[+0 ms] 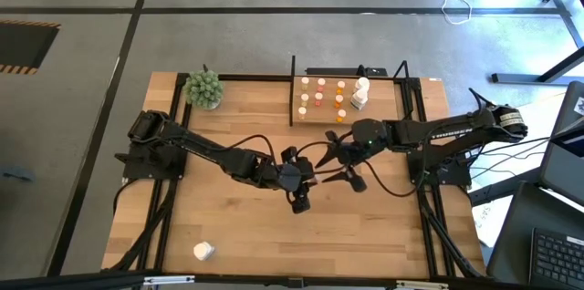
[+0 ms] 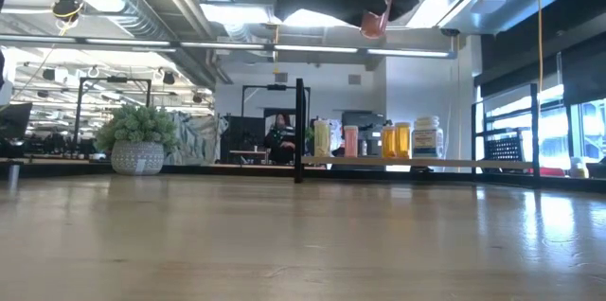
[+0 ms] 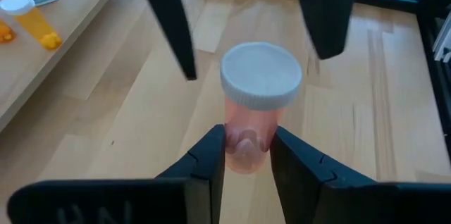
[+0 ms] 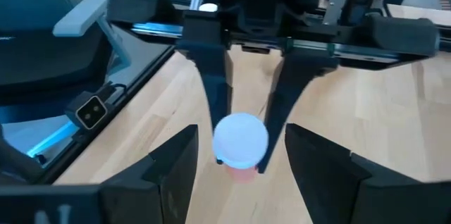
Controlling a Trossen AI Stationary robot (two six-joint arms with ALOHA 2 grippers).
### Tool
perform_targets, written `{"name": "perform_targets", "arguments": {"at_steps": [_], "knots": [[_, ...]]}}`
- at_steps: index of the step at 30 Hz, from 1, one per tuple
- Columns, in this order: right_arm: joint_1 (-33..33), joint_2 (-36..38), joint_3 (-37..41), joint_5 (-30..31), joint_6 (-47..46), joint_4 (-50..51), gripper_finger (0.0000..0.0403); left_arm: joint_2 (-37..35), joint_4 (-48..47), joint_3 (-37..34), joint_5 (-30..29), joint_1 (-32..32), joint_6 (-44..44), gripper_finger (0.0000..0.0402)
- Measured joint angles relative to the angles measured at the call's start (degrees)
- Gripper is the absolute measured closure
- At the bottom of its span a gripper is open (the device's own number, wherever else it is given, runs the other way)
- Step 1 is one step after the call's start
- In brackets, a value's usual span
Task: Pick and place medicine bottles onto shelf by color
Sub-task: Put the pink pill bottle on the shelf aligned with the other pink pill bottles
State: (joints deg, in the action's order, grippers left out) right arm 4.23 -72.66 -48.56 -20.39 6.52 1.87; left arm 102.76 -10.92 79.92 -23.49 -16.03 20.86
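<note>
Midair, left gripper (image 3: 248,155) clamped on pink bottle (image 3: 254,104) — right gripper (image 4: 239,164) apart, facing it.

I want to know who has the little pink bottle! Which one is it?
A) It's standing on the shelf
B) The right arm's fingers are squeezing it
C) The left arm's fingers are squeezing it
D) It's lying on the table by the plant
C: in the left wrist view the left gripper pinches the pink bottle, while the right gripper stands open around its white cap.

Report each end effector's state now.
Left end effector: closed on the pink medicine bottle.
Right end effector: open around that bottle's white cap.
</note>
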Motion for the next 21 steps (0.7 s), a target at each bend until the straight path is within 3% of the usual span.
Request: {"name": "perform_targets", "arguments": {"at_steps": [21], "knots": [[0.0, -3.2, 0.0, 0.8, -0.1, -1.3, 0.0187, 0.0, -0.3, 0.0, 0.0, 0.3, 0.0, 0.0312]]}}
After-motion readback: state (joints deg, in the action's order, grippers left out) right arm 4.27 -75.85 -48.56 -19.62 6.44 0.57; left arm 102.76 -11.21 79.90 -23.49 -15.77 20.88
